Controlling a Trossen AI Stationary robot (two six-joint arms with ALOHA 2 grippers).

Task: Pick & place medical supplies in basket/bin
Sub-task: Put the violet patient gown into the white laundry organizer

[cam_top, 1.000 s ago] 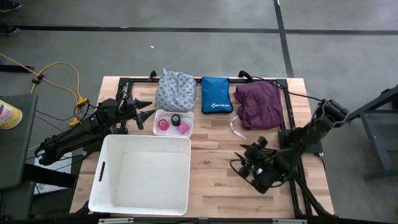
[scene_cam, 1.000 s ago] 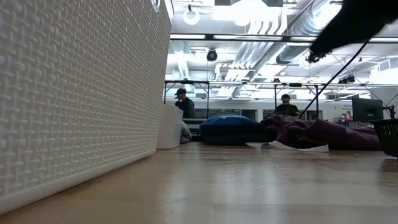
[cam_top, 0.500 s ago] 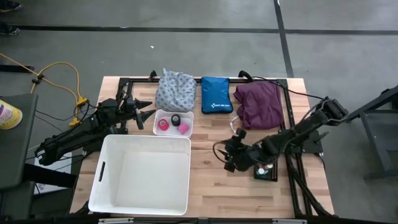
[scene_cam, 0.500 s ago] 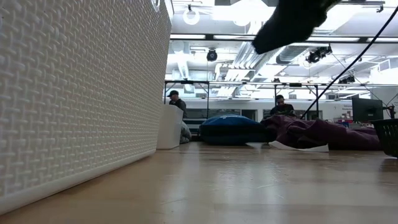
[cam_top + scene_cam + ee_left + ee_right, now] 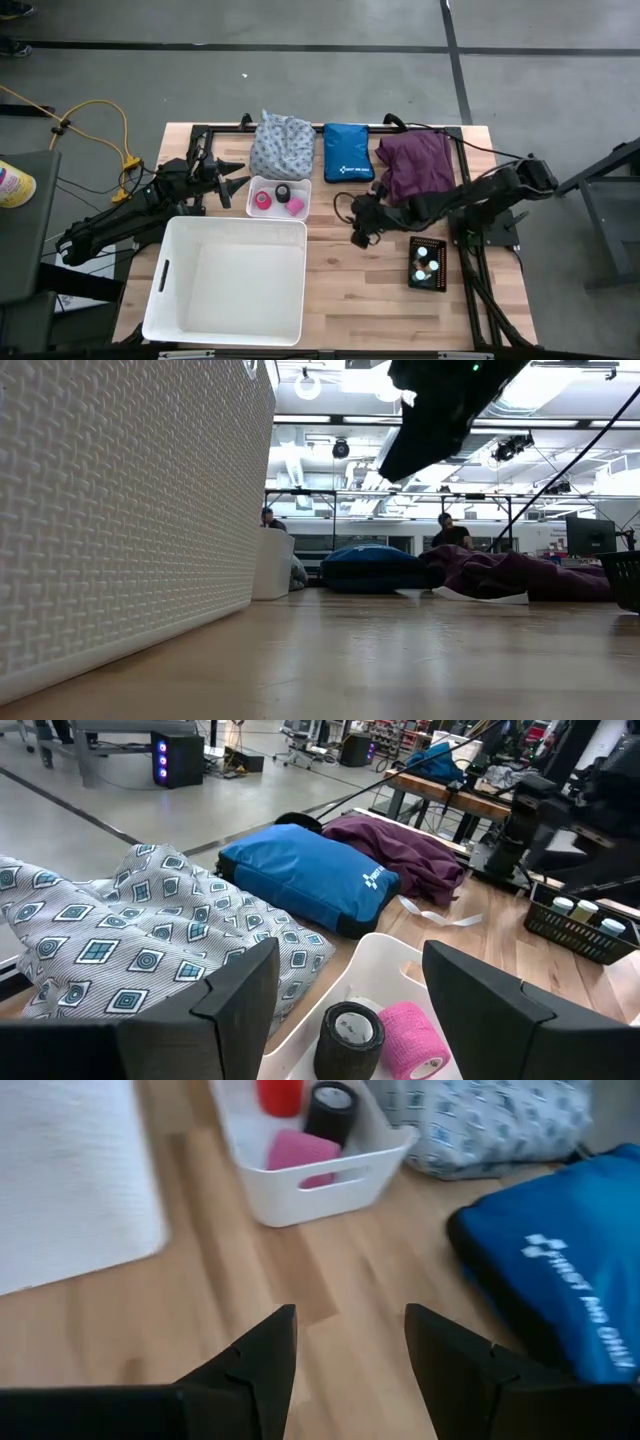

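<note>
A small white tray [image 5: 252,186] holds a black tape roll [image 5: 284,192] and two pink rolls [image 5: 262,201]. Behind it lie a grey-white patterned cloth [image 5: 281,145], a blue pouch [image 5: 348,152] and a purple cloth [image 5: 415,167]. A black basket [image 5: 427,282] at the right holds white-capped vials [image 5: 425,262]. My right gripper [image 5: 358,228] hangs open above the table's middle, between tray and purple cloth, with nothing between its fingers [image 5: 262,1350]. My left gripper [image 5: 236,182] stands open at the tray's left, level, with nothing in it [image 5: 350,985].
A large white bin [image 5: 228,280] fills the near left of the table; its woven wall [image 5: 120,510] blocks the low view's left. A black frame [image 5: 462,180] runs along the table's far and right edges. Bare wood lies in front of the pouch [image 5: 350,290].
My right gripper has swung from the near right of the table toward the far left, to the middle in front of the pouch, turning as it went. This uncovered the black basket of vials. Its fingers stay apart. Nothing on the table has moved.
</note>
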